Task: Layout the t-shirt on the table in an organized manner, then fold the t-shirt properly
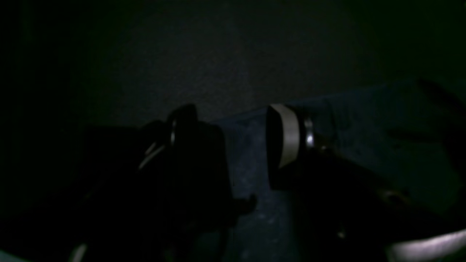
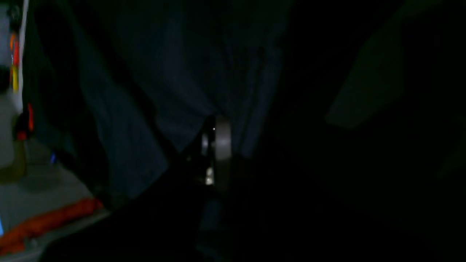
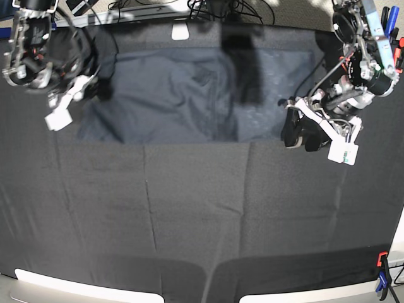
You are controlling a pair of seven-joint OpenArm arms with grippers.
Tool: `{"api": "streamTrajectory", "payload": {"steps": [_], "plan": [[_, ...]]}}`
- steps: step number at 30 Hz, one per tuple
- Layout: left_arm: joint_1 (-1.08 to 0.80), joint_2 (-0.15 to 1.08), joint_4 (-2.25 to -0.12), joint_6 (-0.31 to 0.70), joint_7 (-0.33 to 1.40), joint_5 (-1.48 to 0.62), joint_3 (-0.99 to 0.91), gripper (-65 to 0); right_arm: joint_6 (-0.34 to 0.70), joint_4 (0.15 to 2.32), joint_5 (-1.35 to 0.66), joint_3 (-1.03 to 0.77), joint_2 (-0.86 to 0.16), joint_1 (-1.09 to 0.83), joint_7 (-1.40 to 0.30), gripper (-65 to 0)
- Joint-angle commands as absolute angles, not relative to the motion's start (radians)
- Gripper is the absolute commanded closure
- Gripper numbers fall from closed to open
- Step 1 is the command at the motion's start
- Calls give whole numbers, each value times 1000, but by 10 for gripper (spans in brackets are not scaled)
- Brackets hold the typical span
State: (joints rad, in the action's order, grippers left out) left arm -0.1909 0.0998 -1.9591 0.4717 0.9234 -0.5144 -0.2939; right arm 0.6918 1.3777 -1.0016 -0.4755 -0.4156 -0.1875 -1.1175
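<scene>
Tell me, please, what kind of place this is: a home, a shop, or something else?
Most likely a robotics lab or test bench, not a home. A table draped in black cloth has a clamp at its edge, two robot arms flank a dark t-shirt, and cables tangle behind.

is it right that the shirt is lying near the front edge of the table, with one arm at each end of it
Not quite. The base view shows the shirt lying at the far edge of the table, not the front; the near half is bare black cloth. The rest holds: the left gripper is at one end of it and the right gripper at the other.
</scene>
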Motion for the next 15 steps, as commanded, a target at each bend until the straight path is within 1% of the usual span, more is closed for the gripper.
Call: {"api": "streamTrajectory", "payload": {"steps": [1,4,7,11,15], "plan": [[-186,106,-1976,471,904,-524,-294,-281,698,1412,-1026,-516,-442,-178,-1116,0],[-187,118,-1976,471,904,-524,-294,-281,698,1494,-1029,-571,-441,-183,-1137,0],[-192,141,-1976,471,904,-524,-294,-281,698,1631,-1034,-562,-423,-213,-1136,0],[-203,171,-1976,471,904,-524,-294,-281,683,1879,-1032,-509,-320,-250,-1136,0],[-202,197,-1977,471,904,-524,-295,-281,646,2093,-1004,-368,-199,-246,-1136,0]]}}
